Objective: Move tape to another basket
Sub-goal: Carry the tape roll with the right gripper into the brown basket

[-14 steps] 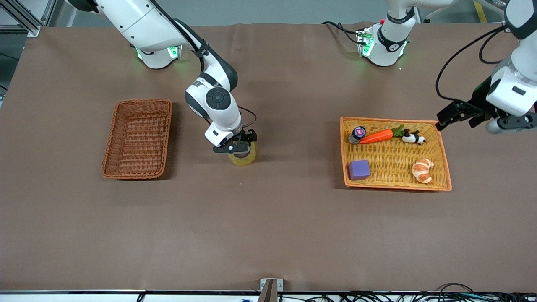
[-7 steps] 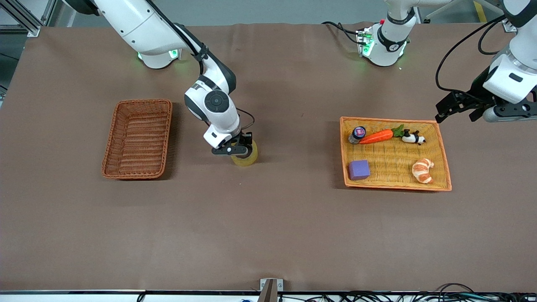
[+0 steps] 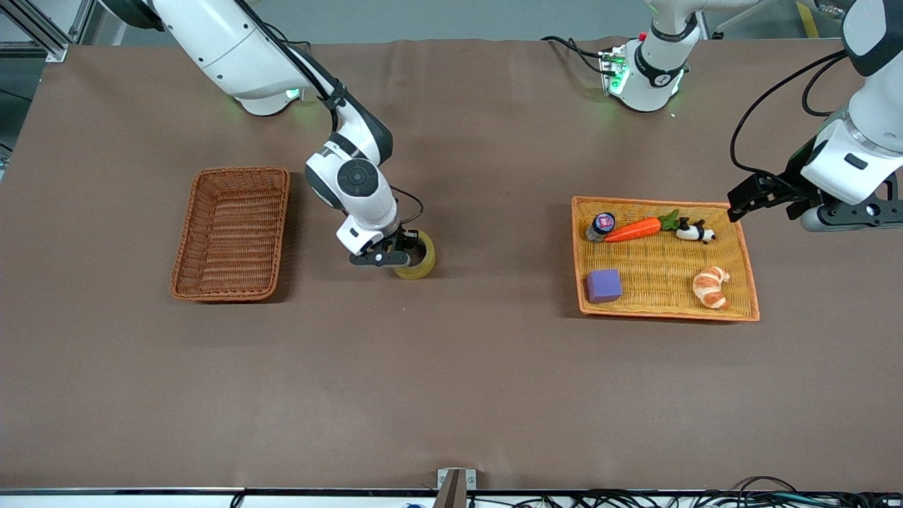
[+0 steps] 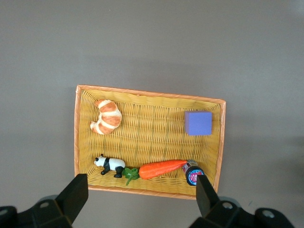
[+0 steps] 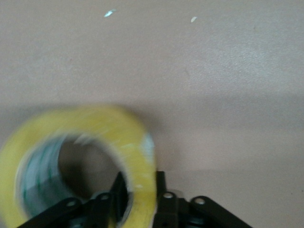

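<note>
brown table (image 3: 451,367), tape (image 3: 422,259) pinched in right tool (image 3: 400,252)

Front view: you look down from high across the table (image 3: 451,395), facing both arm bases along the top.

Left wrist view: straight down from well above the orange tray (image 4: 78,137); you see that same tray (image 3: 737,240) from the front.

Right wrist view: very close, low, the tape (image 5: 95,137) filling its lower left; shared with the front view (image 3: 417,262).

Glossy translucent yellowish tape (image 3: 416,264); rough reddish-brown woven wicker basket (image 3: 231,233); brighter orange-yellow wicker tray (image 3: 737,262); matt brown cloth-like table cover (image 3: 451,381); smooth white plastic arm shells.
</note>
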Controlling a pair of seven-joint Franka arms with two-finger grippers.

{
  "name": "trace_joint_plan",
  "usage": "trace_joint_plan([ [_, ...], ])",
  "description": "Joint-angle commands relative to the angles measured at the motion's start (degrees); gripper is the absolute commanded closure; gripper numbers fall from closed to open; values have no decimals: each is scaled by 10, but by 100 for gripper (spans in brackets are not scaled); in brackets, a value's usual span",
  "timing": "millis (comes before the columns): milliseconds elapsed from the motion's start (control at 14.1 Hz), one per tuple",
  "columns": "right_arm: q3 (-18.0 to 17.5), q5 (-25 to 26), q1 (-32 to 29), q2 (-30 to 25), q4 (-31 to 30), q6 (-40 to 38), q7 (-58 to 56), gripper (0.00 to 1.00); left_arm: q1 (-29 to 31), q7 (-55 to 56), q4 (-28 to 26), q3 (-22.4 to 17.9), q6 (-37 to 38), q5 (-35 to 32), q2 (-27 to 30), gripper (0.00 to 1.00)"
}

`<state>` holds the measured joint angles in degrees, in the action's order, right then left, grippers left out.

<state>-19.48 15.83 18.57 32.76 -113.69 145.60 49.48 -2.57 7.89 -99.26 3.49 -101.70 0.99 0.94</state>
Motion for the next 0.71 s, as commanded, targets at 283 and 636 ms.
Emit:
trace_joint_plan([
  [283, -10, 10, -30, -99, 40, -152, 62, 100, 14, -2, -3, 27, 5, -20, 1, 0],
  [636, 21, -25, -107, -223, 40, -297, -122, 100, 11, 12, 0, 25, 11, -23, 6, 0],
])
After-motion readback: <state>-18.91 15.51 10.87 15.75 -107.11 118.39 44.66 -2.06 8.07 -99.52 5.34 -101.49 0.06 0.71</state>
